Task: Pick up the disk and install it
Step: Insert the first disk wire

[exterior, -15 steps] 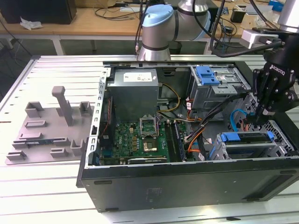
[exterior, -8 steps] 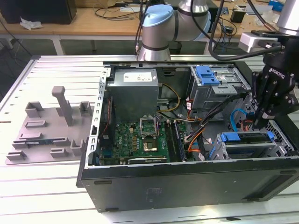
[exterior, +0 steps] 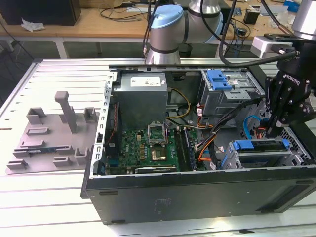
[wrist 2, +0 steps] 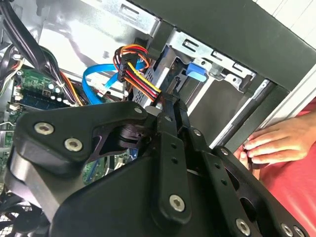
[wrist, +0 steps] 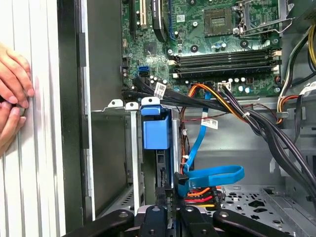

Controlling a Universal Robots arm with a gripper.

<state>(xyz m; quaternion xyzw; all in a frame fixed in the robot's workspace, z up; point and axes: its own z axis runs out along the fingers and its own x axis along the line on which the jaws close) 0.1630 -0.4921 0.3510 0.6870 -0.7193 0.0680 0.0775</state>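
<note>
Disk (exterior: 261, 159), framed by its blue bracket (exterior: 259, 145), sits in the near drive cage (exterior: 297, 149) of the open computer case (exterior: 197, 190). Just above it hangs the hand (exterior: 273, 132), fingers (wrist 2: 169, 111) closed on a power-cable connector, while a person's fingers (wrist 2: 270, 141) rest on the case's edge.

The arm (exterior: 163, 42) was built of thick silver-grey tubes, and its nearest joint was closed by a round, pale blue cap (exterior: 167, 19). Black cables (exterior: 223, 39) hung in loops beside it. The gripper (exterior: 273, 132) was matte black throughout, a blocky body with small white lettering (exterior: 292, 79) and flat jointed links narrowing toward the tips. In the second wrist view those links (wrist 2: 170, 163) were studded with silver screws (wrist 2: 177, 202) — round-headed, each set in a shallow recess.
</note>
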